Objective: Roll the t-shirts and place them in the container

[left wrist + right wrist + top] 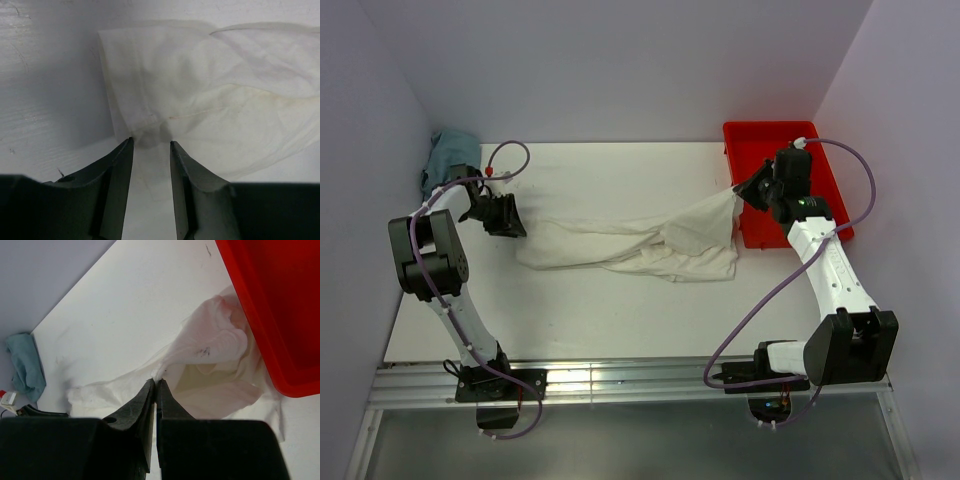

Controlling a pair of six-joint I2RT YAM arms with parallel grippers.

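A cream-white t-shirt (pixel 630 248) lies crumpled and stretched across the middle of the table. My right gripper (pixel 744 191) is shut on a pinch of its right end and holds that end raised beside the red tray's (pixel 760 150) left wall. The right wrist view shows the jaws closed on the cloth (pixel 210 345) at my right gripper (pixel 157 381). My left gripper (pixel 516 226) is open at the shirt's left edge. In the left wrist view the t-shirt (pixel 210 90) reaches the tips of my left gripper (pixel 151 142). The jaws stand apart.
A teal-blue cloth bundle (pixel 445 158) lies at the back left corner; it also shows in the right wrist view (pixel 25 365). The red tray (pixel 280 300) stands at the back right. Walls close the table at the back and both sides.
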